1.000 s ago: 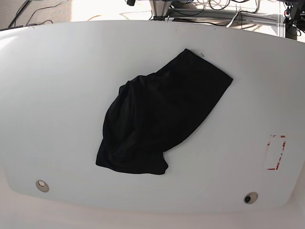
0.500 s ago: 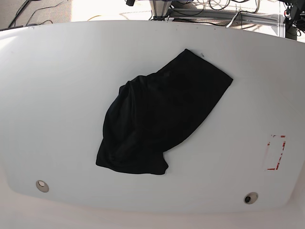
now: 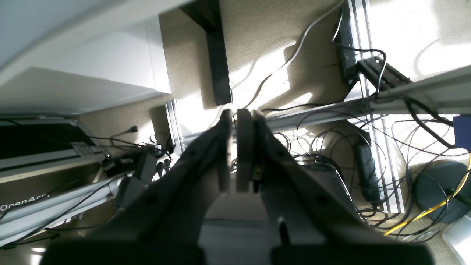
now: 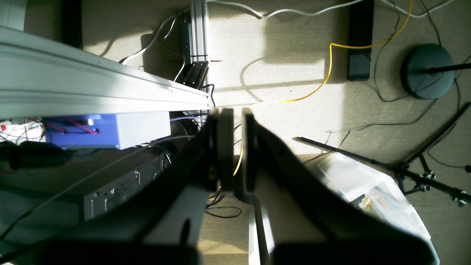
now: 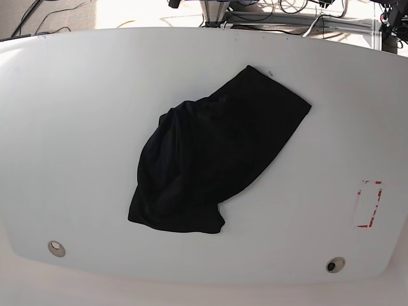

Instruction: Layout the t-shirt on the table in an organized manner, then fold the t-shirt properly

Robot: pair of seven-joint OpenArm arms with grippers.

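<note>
Because the t-shirt [image 5: 213, 159] lies bunched and doubled over near the middle of the table [image 5: 76, 127], no sleeve, collar or hem can be told apart, and a grip taken from here risks catching more than one layer. That would drag the whole mass across the glossy top instead of spreading it; this is a judgement, not an observation. A pull from one side only could also slide the garment toward the table's edge.

The garment is plain black and matte. It runs diagonally from a flatter, squarer end at the far right to a rounded, heavily creased lump at the near left, with folds gathered along its left flank.

Outward from it, the red tape mark [image 5: 368, 204] sits well apart at the right, and two round holes [image 5: 57, 247] [image 5: 334, 264] lie near the near edge.

Neither arm appears above the table. The left gripper [image 3: 235, 147] and the right gripper [image 4: 235, 147] both point at cable-strewn floor, jaws clenched on nothing.
</note>
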